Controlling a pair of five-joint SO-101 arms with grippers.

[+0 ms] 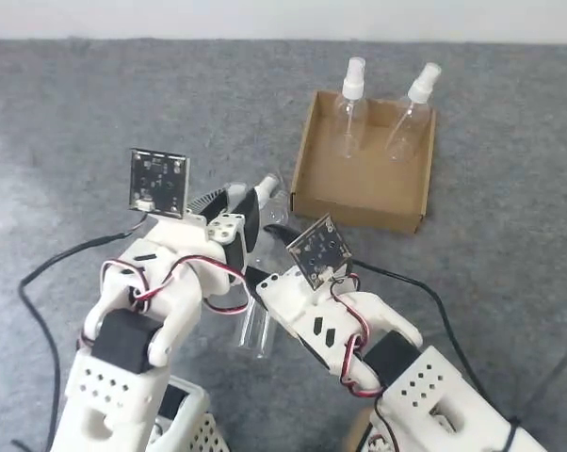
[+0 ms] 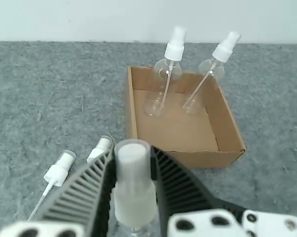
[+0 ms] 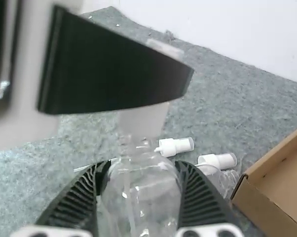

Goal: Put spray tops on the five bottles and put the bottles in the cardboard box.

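Bottle (image 3: 141,192) clamped twice
Left gripper (image 2: 132,158) clamps its top (image 2: 133,190); right gripper (image 3: 140,170) clamps its body. Box (image 2: 188,159) holds two capped bottles (image 2: 163,84) (image 2: 203,81); two loose tops (image 2: 59,170) (image 2: 100,148) lie outside.

High camera looks down on the counter (image 1: 123,104) from my side. Wrist cameras ride close, facing forward. All share the box (image 1: 359,209).

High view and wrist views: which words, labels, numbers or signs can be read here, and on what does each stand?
None can be read.
Box: plain cardboard, no print.
Bottle in the right tool, top in the left tool: no label shows.
Wrist boards: marks too small to read.
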